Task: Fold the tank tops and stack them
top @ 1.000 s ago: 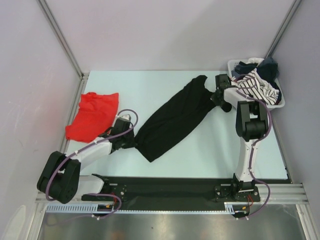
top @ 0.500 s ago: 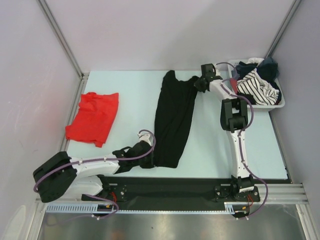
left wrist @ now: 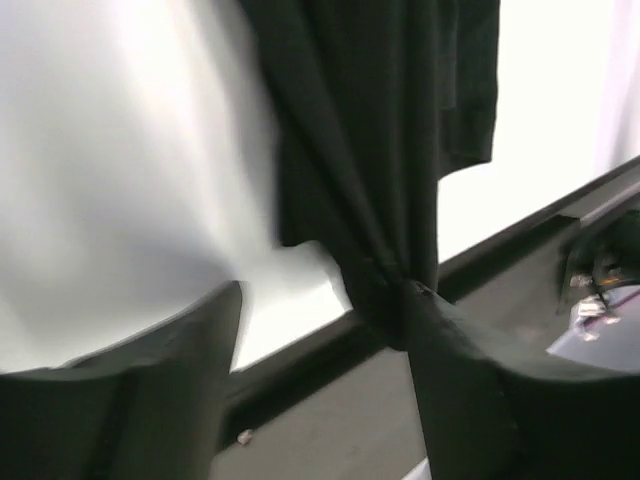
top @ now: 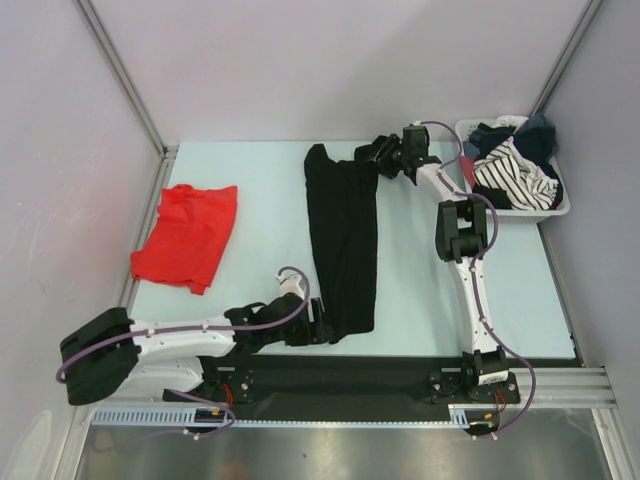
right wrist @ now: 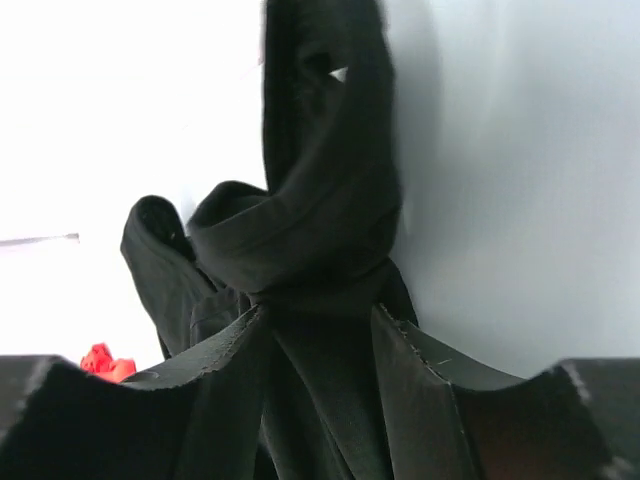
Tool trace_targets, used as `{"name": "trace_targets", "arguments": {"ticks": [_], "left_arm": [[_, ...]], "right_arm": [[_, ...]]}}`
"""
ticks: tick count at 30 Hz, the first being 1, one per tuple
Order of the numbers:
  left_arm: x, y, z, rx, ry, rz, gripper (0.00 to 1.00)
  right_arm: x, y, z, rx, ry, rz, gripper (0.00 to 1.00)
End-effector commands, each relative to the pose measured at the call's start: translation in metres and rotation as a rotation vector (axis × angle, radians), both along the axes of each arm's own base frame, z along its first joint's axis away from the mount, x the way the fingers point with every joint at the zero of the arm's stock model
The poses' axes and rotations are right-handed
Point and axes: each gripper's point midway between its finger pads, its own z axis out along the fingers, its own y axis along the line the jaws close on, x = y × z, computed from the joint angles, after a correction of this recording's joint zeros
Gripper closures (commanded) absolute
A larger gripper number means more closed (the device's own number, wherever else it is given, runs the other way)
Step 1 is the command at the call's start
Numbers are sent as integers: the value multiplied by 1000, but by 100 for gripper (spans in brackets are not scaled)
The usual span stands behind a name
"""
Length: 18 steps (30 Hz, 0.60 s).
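You have the black tank top [top: 342, 240] drawn out in a long, narrow strip on the worktop [top: 260, 200], running from the far side down to the near edge, with an arm at each end. The step in hand looks like laying this garment out and letting it go. It is not yet folded, and the red tank top [top: 187, 233] lies well apart on the left.

Your left tool [top: 322, 328], at the near end, stands wide open. The gathered hem touches only one finger [left wrist: 450, 380].

Your right tool [top: 383, 160], at the far end, has its jaws parted with a thick twist of black cloth in the gap. Whether it pinches that cloth cannot be told.

The next move likely calls for lifting both tools clear. You would then spread the bunched strip flat before any fold, and stack it with the red one last.
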Motion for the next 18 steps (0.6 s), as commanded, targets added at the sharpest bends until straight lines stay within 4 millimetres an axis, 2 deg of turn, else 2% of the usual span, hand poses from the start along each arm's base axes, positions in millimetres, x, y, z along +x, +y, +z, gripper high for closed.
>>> {"name": "trace_targets", "arguments": {"ticks": [1, 3, 4, 5, 8, 10, 11, 12, 13, 15, 18], "left_arm": [[-4, 68, -34, 229, 72, 82, 25], [6, 77, -30, 224, 63, 75, 24], [21, 84, -26, 212, 56, 123, 23], [31, 84, -16, 201, 16, 107, 23], [59, 94, 4, 242, -39, 130, 23], [76, 101, 13, 255, -55, 158, 23], [86, 100, 19, 254, -77, 148, 23], [93, 101, 21, 252, -80, 150, 23], [102, 106, 23, 247, -81, 173, 24], [110, 99, 31, 226, -93, 143, 28], [102, 81, 34, 139, -101, 92, 34]], "right_arm": [[-12, -18, 5, -38, -12, 46, 47], [-14, -27, 12, -34, -42, 62, 40], [-20, -29, 5, -40, -35, 82, 38], [-19, -32, 14, -41, -60, 87, 35], [-25, -37, 17, -43, -51, 115, 32], [-29, -39, 30, -38, -74, 127, 28], [-34, -40, 24, -43, -73, 135, 23], [-36, -39, 38, -37, -104, 152, 2], [-38, -38, 39, -39, -112, 162, 0], [-38, -39, 44, -47, -123, 179, 1], [-33, -40, 44, -26, -109, 187, 5]]}}
